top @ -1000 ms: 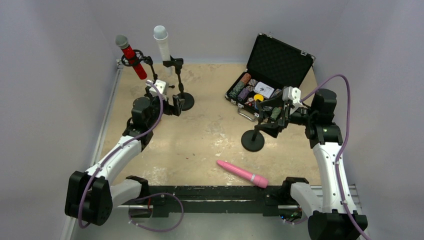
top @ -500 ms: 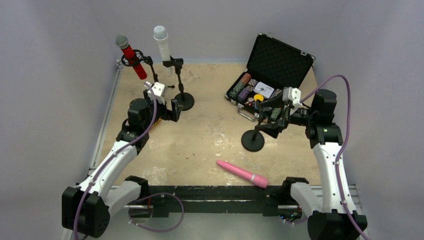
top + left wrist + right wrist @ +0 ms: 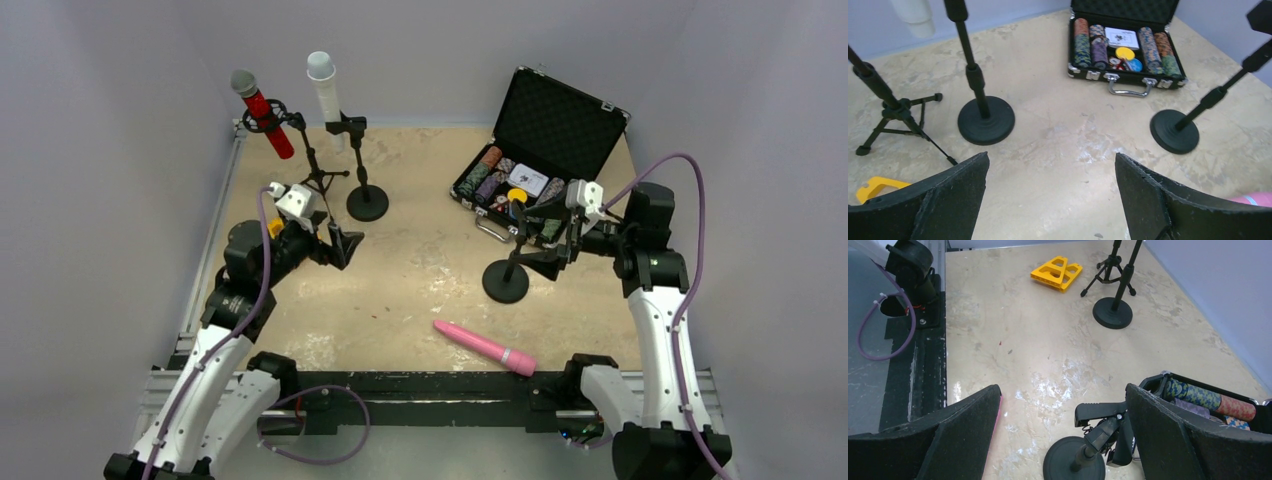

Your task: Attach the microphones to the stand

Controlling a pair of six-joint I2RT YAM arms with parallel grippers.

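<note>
Black and foam-lined, the case [image 3: 560, 122] is stood open at the far right of the table [image 3: 420, 270], its lid tilted back. In its tray, stacks of mixed-colour chips [image 3: 1081, 42] are laid on their sides in rows. A white card box [image 3: 1121, 37] is set among them, with 1 yellow disc [image 3: 1124, 53] and 1 blue disc [image 3: 1135, 65] in front of it.

The red mic [image 3: 262, 112] is held slanted in the clip of the tripod [image 3: 318, 180] at the far left. The white mic [image 3: 325, 88] is held nearly upright in the left stand [image 3: 366, 203] just beside it. The pink mic [image 3: 485, 347] is laid flat on the table near the front edge, apart from both grippers. The right stand [image 3: 506, 280] is placed in front of the case, its clip [image 3: 1100, 412] bare.

The left gripper [image 3: 1051, 157] is held above the table, fingers spread wide, nothing between them. The right gripper [image 3: 1063, 387] is likewise spread wide, close to the right stand's clip; whether it is touched cannot be told.
</note>
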